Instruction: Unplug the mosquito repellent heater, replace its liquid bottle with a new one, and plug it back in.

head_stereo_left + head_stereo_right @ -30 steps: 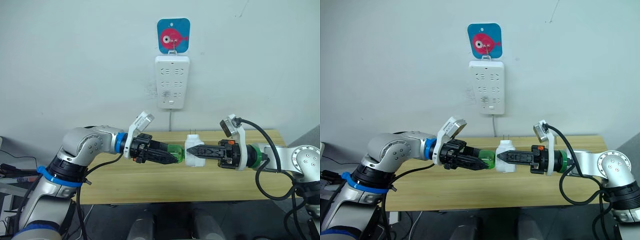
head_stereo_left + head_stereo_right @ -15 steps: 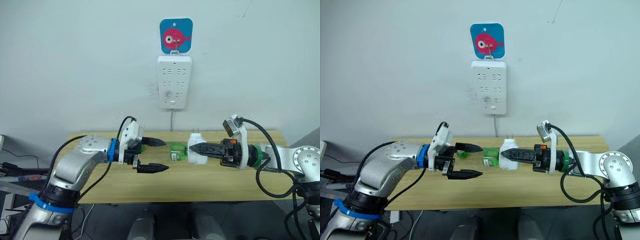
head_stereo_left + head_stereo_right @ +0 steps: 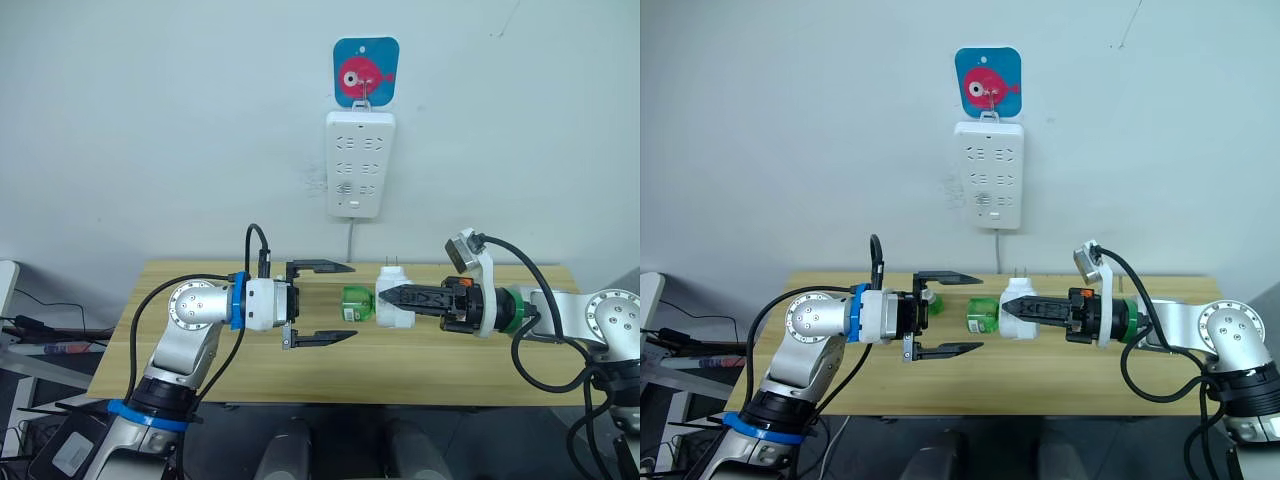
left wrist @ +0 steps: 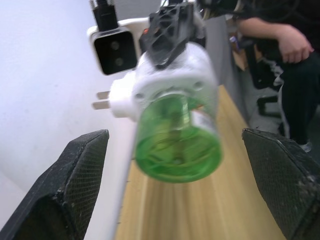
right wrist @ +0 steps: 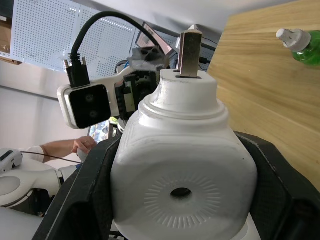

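Now the right gripper (image 3: 398,297) is clamped on the heater (image 3: 393,300), held above the table (image 3: 430,350), prongs toward the wall. A green bottle (image 3: 356,303) sticks out of it toward the left gripper (image 3: 328,301), whose fingers stand wide apart just short of it. The bottle looks light, rigid and smooth, probably slippery; grip its round body squarely near the base. Another bottle (image 5: 302,42) stands on the table.

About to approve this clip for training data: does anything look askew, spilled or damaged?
Nothing stands out. The right gripper holds the heater level with its green bottle attached; the left gripper is open beside it. No spill shows.
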